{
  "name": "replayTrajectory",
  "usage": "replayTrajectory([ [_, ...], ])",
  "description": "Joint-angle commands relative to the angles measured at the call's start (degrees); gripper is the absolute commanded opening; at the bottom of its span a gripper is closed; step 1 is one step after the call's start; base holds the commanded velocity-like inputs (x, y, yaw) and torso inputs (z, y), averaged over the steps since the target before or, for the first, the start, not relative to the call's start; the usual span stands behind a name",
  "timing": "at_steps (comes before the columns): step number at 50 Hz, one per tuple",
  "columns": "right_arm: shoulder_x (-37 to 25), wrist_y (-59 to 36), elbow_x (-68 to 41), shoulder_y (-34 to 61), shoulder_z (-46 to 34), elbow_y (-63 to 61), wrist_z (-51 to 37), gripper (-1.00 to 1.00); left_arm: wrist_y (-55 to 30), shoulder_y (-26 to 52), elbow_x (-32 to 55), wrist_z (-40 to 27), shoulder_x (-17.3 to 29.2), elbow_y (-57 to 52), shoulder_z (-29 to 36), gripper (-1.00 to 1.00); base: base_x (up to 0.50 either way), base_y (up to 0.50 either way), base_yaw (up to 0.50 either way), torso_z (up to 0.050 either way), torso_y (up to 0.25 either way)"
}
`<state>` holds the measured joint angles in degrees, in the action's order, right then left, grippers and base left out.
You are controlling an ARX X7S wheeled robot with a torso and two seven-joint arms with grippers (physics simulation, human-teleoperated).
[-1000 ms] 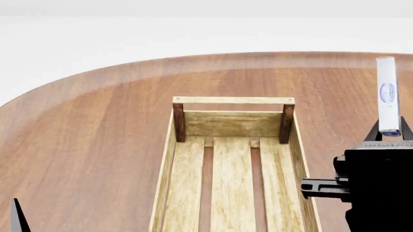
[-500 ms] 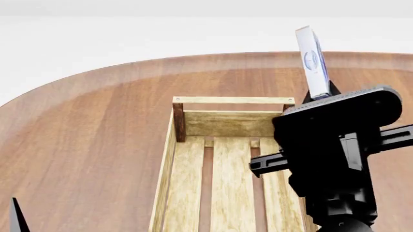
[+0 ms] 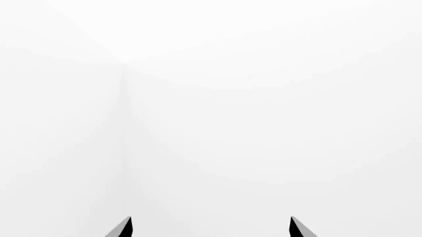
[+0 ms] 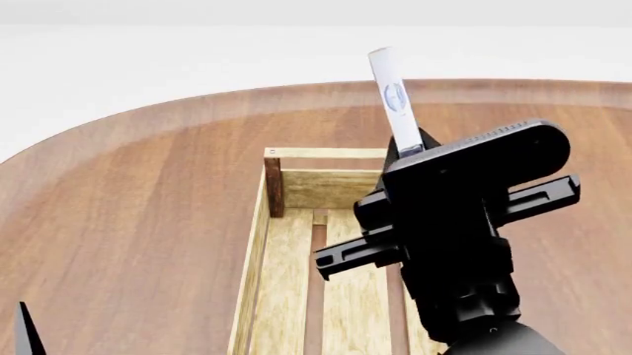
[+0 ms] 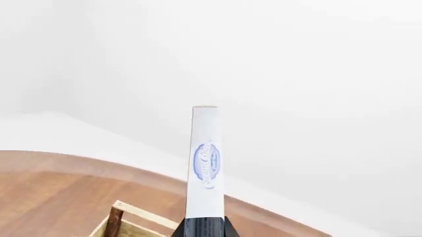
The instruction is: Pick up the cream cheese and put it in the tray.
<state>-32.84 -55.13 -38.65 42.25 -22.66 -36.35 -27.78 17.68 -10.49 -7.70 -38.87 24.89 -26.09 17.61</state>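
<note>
The right gripper (image 4: 413, 150) was clamped on the cheese (image 4: 393, 98), which stood on edge above its fingertips, tilted slightly. Below the gripper lay the tray (image 4: 259, 222) on the table (image 4: 138, 200). The left gripper (image 3: 211, 228) held nothing, its fingertips spread apart.

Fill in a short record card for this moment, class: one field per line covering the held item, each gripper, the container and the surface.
held item: cream cheese, standing on end above the fingers
right gripper: shut on the cream cheese, raised over the tray
left gripper: open, holds nothing
tray: wooden slats, nothing seen inside, partly hidden by the arm
surface: brown wooden table
</note>
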Motion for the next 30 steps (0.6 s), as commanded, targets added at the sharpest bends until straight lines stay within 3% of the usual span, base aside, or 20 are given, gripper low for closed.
replayTrajectory([
  [1,2.1,2.8,-4.3,-1.8,4.8,0.6,2.8,-1.00,0.0,0.2,0.2,-0.1,0.1,0.1,0.0,1.00,0.00,0.00,0.00,0.000,0.000],
  [8,4.6,3.0,-14.8,-4.1,11.9,2.6,4.3,-1.00,0.0,0.2,0.2,-0.2,0.1,0.1,0.1,1.00,0.00,0.00,0.00,0.000,0.001],
  [30,4.1,-2.6,-16.5,-1.4,8.9,7.4,3.2,-1.00,-0.4,0.2,0.3,-0.4,0.2,0.0,0.3,1.00,0.00,0.00,0.00,0.000,0.000],
])
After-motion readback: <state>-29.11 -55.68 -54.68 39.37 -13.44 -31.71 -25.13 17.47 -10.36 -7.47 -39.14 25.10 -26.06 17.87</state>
